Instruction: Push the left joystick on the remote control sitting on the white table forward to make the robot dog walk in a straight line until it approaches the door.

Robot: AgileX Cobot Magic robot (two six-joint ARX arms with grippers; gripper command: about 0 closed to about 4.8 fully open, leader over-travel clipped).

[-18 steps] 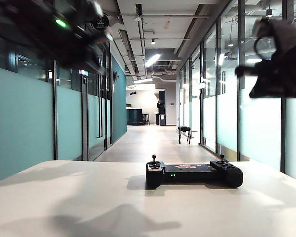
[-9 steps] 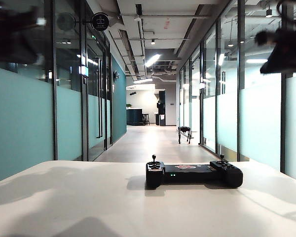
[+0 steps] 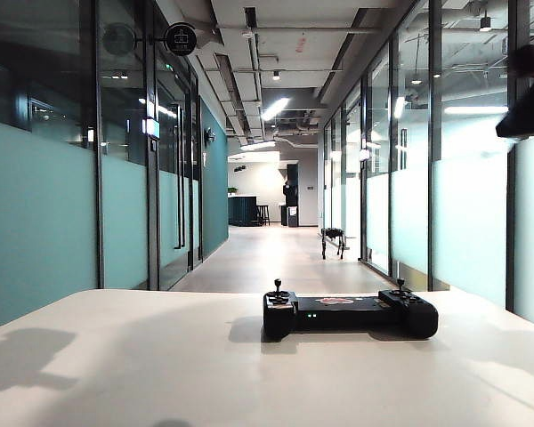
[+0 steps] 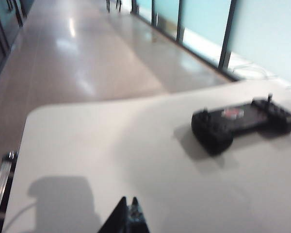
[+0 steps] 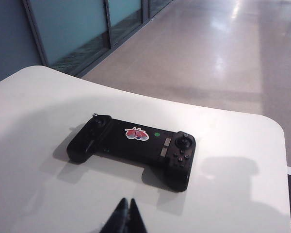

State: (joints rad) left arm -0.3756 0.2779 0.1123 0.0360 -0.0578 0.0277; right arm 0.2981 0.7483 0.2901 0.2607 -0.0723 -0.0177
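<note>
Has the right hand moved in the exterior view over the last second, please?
Yes. The right hand has shifted rightward, now mostly past the frame's right edge, well above the remote control on the white table.

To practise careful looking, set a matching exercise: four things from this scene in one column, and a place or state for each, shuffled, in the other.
1. remote control
2. robot dog
3. right gripper
4. left joystick

a. standing far down the corridor
b. shut, above the white table, short of the controller
c. lying flat on the table
d. upright, untouched

Pairs: 1-c, 2-a, 3-b, 4-d
</note>
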